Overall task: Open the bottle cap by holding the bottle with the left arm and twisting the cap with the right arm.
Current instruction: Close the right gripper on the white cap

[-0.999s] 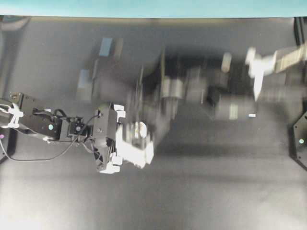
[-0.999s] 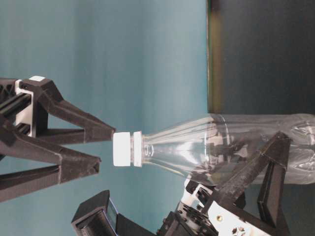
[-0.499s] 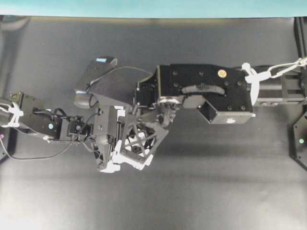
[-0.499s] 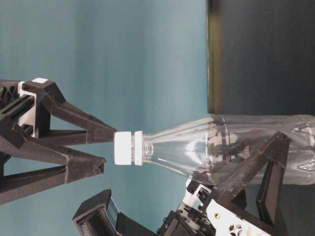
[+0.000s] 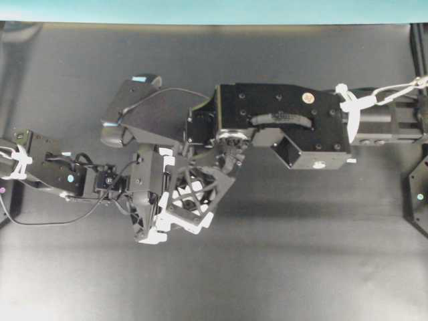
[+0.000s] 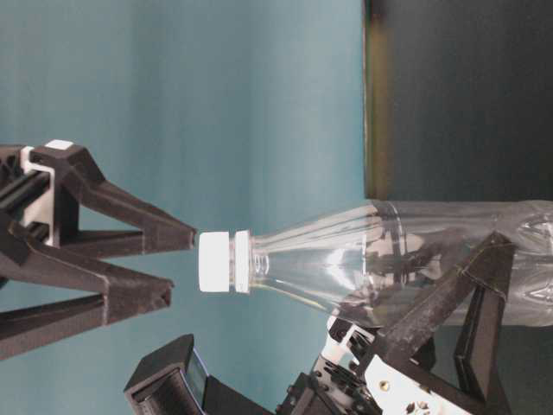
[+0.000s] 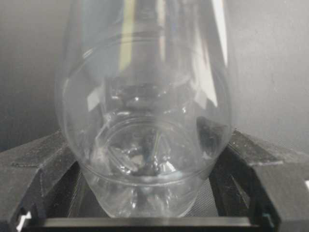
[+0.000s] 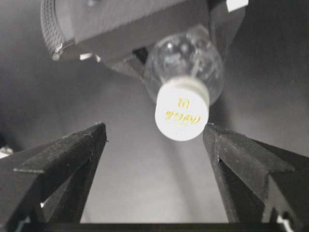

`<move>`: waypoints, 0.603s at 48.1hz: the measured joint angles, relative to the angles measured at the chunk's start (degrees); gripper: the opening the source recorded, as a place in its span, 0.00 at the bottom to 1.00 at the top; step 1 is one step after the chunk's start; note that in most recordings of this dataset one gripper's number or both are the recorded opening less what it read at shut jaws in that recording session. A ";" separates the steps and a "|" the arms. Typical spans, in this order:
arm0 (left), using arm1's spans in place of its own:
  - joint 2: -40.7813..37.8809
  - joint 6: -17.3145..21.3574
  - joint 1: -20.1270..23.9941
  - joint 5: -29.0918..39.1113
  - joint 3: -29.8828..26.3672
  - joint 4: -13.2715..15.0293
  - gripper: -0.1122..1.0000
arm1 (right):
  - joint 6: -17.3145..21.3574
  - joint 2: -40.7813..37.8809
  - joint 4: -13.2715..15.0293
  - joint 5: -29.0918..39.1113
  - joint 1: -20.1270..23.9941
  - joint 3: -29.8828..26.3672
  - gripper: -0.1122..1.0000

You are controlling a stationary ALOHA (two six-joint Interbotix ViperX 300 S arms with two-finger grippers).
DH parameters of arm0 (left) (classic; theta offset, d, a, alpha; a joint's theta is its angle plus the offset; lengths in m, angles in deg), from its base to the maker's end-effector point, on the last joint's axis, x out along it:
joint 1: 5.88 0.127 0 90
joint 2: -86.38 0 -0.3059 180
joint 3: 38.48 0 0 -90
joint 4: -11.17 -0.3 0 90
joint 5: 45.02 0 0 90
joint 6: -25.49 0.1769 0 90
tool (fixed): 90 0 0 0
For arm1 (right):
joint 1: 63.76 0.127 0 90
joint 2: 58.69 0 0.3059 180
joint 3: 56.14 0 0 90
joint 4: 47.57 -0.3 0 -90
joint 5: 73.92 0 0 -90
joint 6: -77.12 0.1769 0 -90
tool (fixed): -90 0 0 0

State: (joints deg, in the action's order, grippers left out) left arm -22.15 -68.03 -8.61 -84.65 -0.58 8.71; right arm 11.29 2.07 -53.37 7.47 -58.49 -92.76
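bottle (image 6: 380, 259): clear, colourless, pale glints
cap (image 8: 181, 115): white, yellow print on top
right gripper (image 8: 154, 140): black fingers; lattice pattern seen from overhead
left gripper (image 7: 145, 193): black
table (image 5: 301, 267): dark grey
backdrop (image 6: 216, 104), at 12 o'clock overhead: teal

Table (image 5: 281, 267) beneath me: one, dark, matte, plain, bounded by a teal strip (image 5: 214, 10) along the far edge.

Lying on it:
- white scrap (image 5: 351, 160), one, tiny, rectangular, right of centre.
- black mount (image 5: 418, 194), at the right edge, bearing a green dot.

Bottle (image 6: 415, 251): whether its base rests on the surface, I cannot tell.
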 measured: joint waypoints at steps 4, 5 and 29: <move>-0.09 0.00 0.00 0.09 0.00 0.00 0.82 | -0.53 -0.18 0.09 -0.70 0.00 0.53 0.80; -0.09 0.00 -0.18 0.09 0.00 0.00 0.82 | -0.70 -0.18 0.09 -0.79 0.00 0.53 0.80; -0.26 0.26 -0.44 0.09 0.00 0.00 0.82 | -1.85 -1.23 0.18 -1.85 -0.79 1.41 0.45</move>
State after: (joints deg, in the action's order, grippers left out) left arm -22.41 -67.76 -9.05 -84.57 -0.58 8.71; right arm 9.44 0.84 -53.19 5.62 -59.28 -91.36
